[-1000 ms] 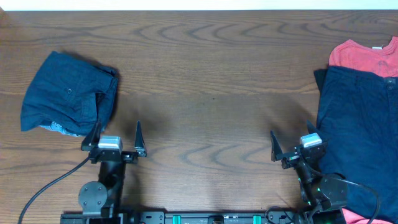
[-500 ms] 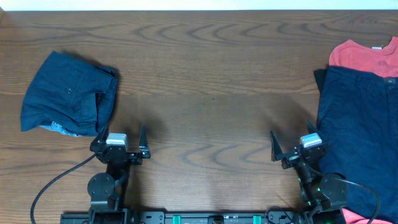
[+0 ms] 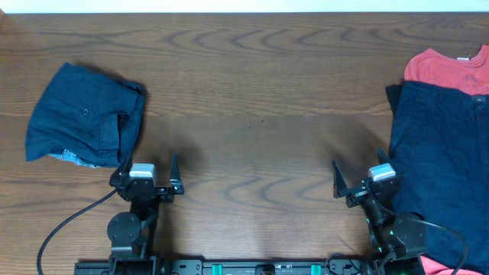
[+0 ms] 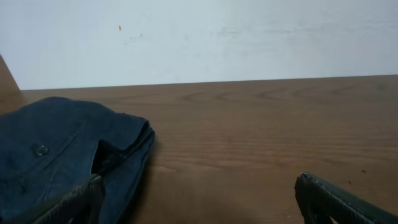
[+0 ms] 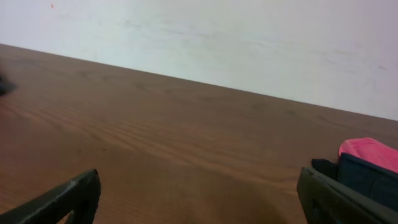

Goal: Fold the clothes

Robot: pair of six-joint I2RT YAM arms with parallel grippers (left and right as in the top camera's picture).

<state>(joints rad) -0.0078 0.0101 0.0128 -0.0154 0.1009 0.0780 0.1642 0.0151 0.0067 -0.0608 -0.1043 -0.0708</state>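
Folded dark navy shorts [image 3: 80, 114] lie at the table's left, with a bit of light-blue denim [image 3: 69, 156] showing under their front edge. They also show in the left wrist view [image 4: 56, 155]. A second pair of dark navy shorts [image 3: 439, 153] lies flat at the right on a red T-shirt [image 3: 447, 70], both also in the right wrist view [image 5: 373, 177] [image 5: 370, 151]. My left gripper [image 3: 147, 164] is open and empty just in front of the folded shorts. My right gripper [image 3: 357, 174] is open and empty at the flat shorts' left edge.
The brown wooden table [image 3: 260, 99] stretches between the two piles. A white wall [image 4: 199, 37] runs behind its far edge. A black cable [image 3: 61, 225] trails from the left gripper. A bit of pink cloth [image 3: 451, 266] shows at the bottom right corner.
My left arm has come down and turned a little, still just in front of the folded shorts. The right arm and the clothes have not moved.
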